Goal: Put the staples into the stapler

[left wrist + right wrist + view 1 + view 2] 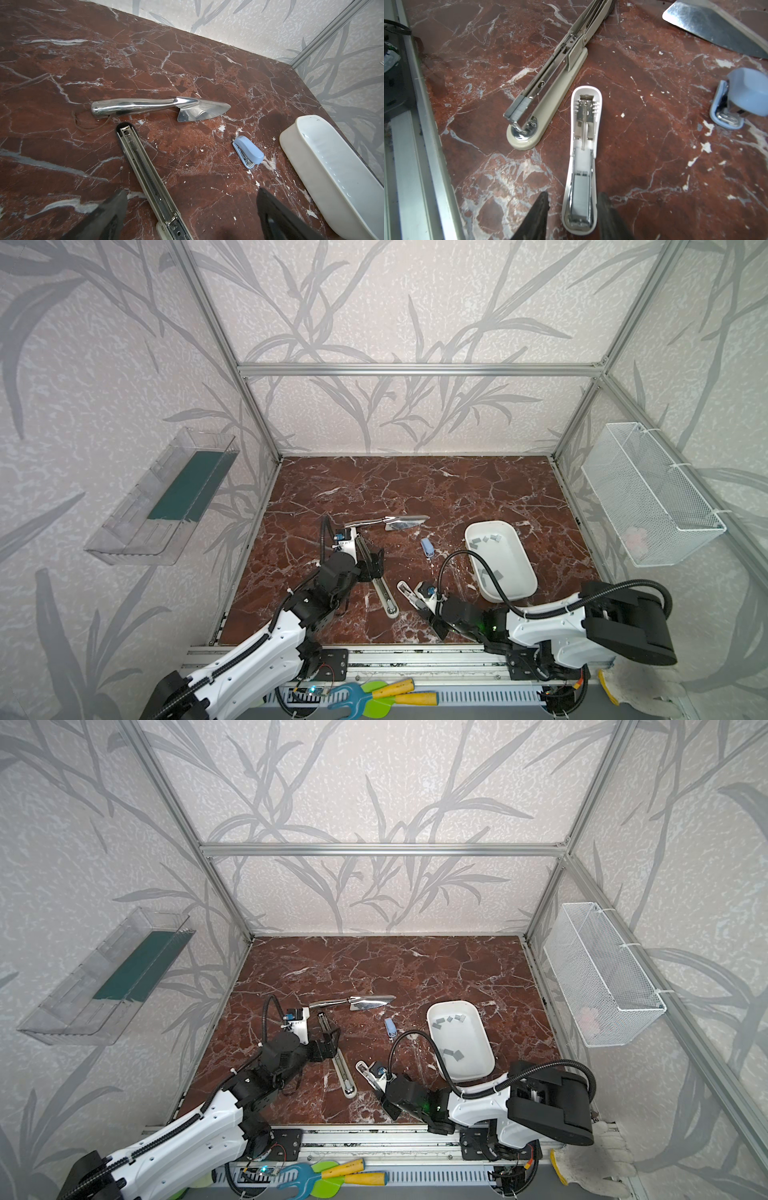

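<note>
A small white stapler point(581, 166) lies opened flat at the front of the table, a grey strip of staples point(580, 197) in its channel. My right gripper point(573, 197) straddles its near end, jaws open, close on both sides; it shows in both top views point(426, 610) point(382, 1092). A long beige stapler point(143, 166) point(550, 87) also lies opened, a staple strip at its tip. My left gripper point(191, 192) point(372, 562) hangs wide open over its raised arm, holding nothing. More staples point(488, 538) point(453, 1056) lie in the white tray point(509, 562).
A blue mini stapler point(427, 548) point(248, 151) lies between the staplers and the tray. A shiny metal trowel point(390, 522) point(158, 106) lies behind them. A clear bin point(166, 497) hangs on the left wall, a wire basket point(652, 493) on the right. An aluminium rail point(425, 145) edges the front.
</note>
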Tool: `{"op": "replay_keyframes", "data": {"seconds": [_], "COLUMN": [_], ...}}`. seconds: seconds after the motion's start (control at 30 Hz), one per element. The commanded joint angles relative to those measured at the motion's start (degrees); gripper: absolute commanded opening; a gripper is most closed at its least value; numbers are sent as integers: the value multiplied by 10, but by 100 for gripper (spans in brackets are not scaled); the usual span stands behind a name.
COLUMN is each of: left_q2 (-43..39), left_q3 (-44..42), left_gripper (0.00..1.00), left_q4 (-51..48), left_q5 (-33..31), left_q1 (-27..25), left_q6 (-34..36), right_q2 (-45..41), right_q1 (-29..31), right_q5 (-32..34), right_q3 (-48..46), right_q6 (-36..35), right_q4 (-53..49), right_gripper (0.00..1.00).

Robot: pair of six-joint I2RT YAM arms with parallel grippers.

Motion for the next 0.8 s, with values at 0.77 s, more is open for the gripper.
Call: {"op": "replay_keyframes", "data": {"seconds": [0.77], "left_q2": [60], "left_q3": [20], "left_gripper": [94], "left_q4": [66], "left_q5": [67], "left_q1": [-7], "left_q6": [0], "right_q2": [59], "right_q1": [2], "right_q5": [48], "right_q3": [14], "right_q6": [10], "right_q4": [43], "right_gripper": [19]}}
